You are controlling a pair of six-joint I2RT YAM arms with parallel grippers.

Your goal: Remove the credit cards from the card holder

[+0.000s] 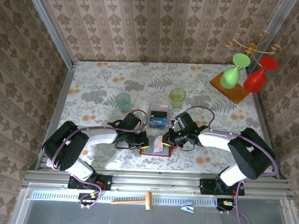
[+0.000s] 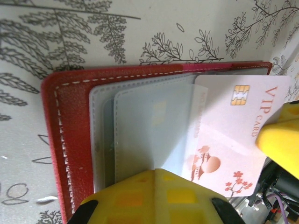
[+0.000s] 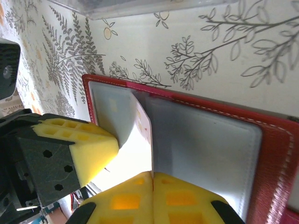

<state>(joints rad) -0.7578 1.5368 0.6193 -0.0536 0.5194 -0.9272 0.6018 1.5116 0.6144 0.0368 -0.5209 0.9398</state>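
Yellow foam, right gripper [image 3: 152, 183]: pads pressed together on the white-pink card [image 2: 229, 135], whose edge runs into the seam between them.
Yellow foam, left gripper [image 2: 155, 186]: pads drawn together with no gap showing, set at the 6 o'clock edge of the card holder [image 2: 70, 121] in its wrist view. Whether they pinch a flap or only press down cannot be told.
White-pink card, position: partly out of a grey pocket, jutting toward 3 o'clock in the left wrist view; bowed in the right wrist view.
White-pink card, handling (judged): light, thin, springy, slick-faced. Best taken by the free end and drawn straight along the pocket's line, since bending risks a slip.
White-pink card, markings: "VIP CARD" in pale red letters; gold chip; tree-and-sun print; small red leaves.
Card holder: red with white stitching, lying open on the table [image 1: 91, 84] between the grippers, at 6 o'clock from the table's centre. Soft and light (judged); likely to lift with the card unless held.
Blue card [image 1: 157, 123]: inside the clear plastic box [image 1: 158, 110], at 12 o'clock from the holder.
Other writing: none legible.
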